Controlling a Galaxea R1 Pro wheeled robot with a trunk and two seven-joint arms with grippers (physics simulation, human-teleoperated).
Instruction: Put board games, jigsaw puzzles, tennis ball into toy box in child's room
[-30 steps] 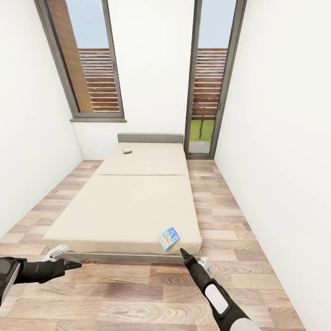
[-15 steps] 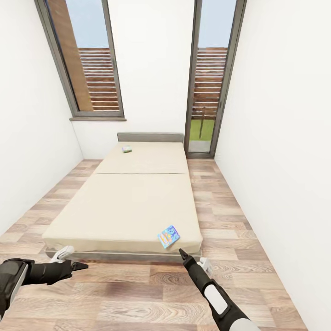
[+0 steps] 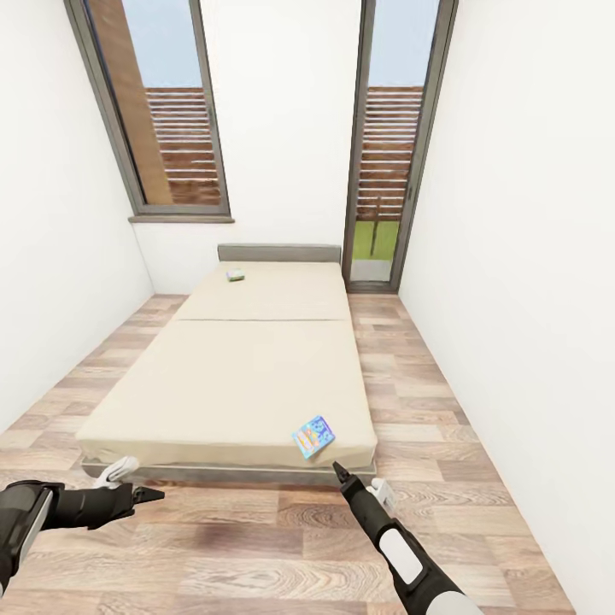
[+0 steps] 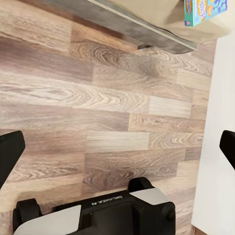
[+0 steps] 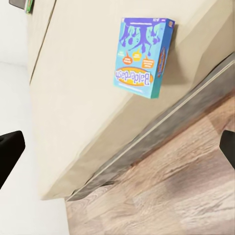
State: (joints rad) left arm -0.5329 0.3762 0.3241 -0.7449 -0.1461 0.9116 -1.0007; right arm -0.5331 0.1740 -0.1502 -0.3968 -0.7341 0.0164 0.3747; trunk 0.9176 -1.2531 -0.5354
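While the robot faces the foot of the bed (image 3: 231,376), both arms hang low over the wood floor (image 3: 256,547), short of the mattress. Blue board game (image 3: 313,438) lies flat on the mattress, near the foot-end corner on the robot's right, just in from both edges; right wrist view shows its printed lid (image 5: 142,56) with cartoon lettering, box resting flat on the beige top above the dark grey frame. Second board game (image 3: 235,275), small and greenish, sits at the far end, near the left corner by the grey headboard (image 3: 278,253); too small to read. Right gripper (image 3: 336,469) points at the bed's foot edge, just below the blue box, not touching it; in its wrist view the fingertips (image 5: 10,152) sit wide apart at the frame's sides with nothing between them, so it's spread open and empty. Left gripper (image 3: 155,492) is over the floor off the foot-end left corner, aimed sideways toward the right arm; its wrist view shows the fingertips (image 4: 10,152) likewise far apart, empty. Tall window (image 3: 158,111) and glass door (image 3: 389,145) behind the headboard.
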